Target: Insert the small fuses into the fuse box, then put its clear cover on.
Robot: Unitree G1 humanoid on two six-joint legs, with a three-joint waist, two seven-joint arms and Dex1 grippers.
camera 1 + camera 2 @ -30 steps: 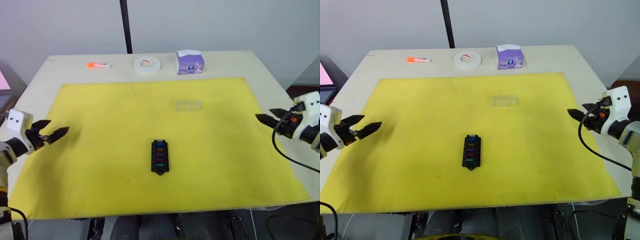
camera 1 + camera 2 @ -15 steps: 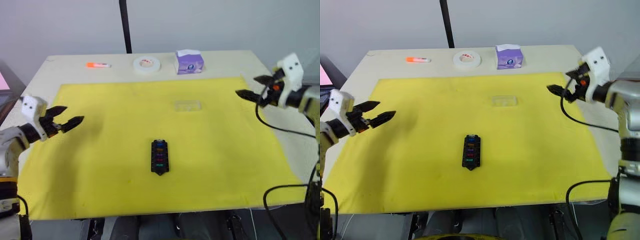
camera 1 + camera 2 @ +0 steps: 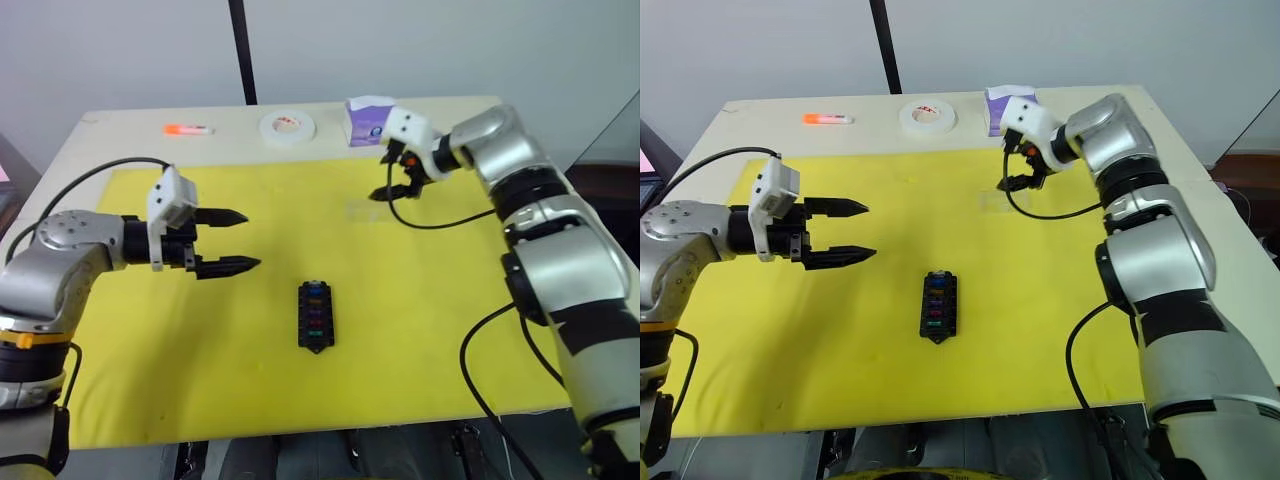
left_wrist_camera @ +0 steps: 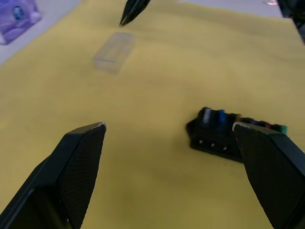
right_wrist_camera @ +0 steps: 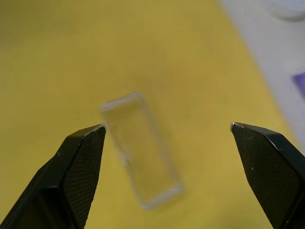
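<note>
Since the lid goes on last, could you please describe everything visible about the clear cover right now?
The thin, colourless, transparent plastic rectangular cover looks like a shallow lid with raised edges. It lies flat on the yellow mat, beyond the small black fuse box and apart from it. Nothing grips it: the right hand hovers open just above it, fingers wide to either side, touching nothing.
</note>
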